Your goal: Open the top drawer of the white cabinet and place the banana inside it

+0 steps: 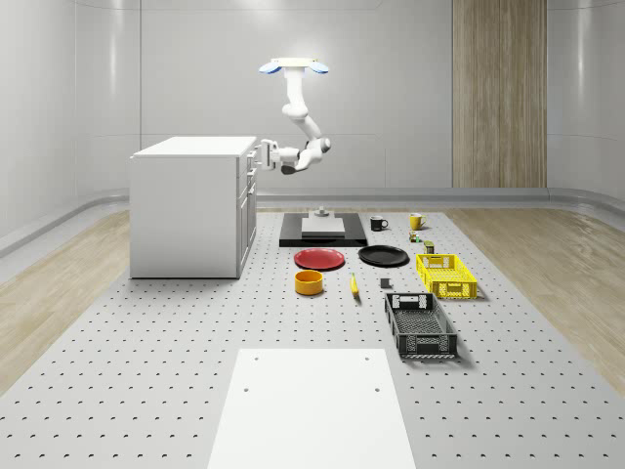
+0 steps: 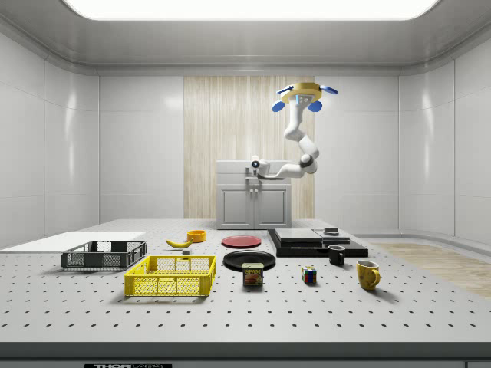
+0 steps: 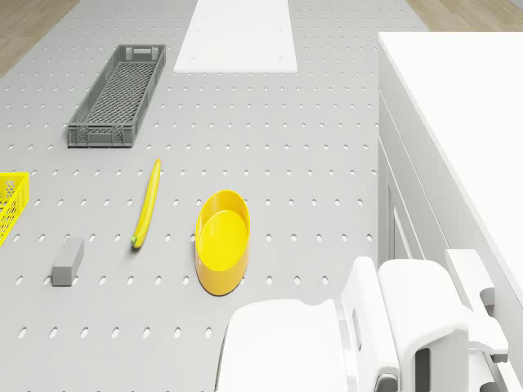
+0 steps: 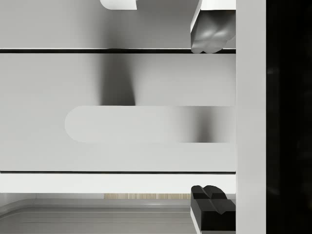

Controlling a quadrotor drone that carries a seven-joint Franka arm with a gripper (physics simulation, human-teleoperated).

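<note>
Banana point(image 1: 354, 284) lies on the table mid-floor, beside the yellow bowl point(image 1: 309, 282), untouched. Drawer point(image 4: 146, 112) looks shut. Drone point(image 1: 293, 67) hovers beside the cabinet point(image 1: 190, 205); gripper point(image 4: 209, 117), fingers point(image 4: 212, 39) apart, straddles the handle point(image 4: 146, 124). Opening and placing remain.

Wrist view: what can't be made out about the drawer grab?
Drawer interior: hidden behind the top drawer front, wrist view.
Tool's reach past the handle: finger bases cut off by wrist view's edges.
Handle, side view: hidden behind tool; drone hovers beside white cabinet.
</note>
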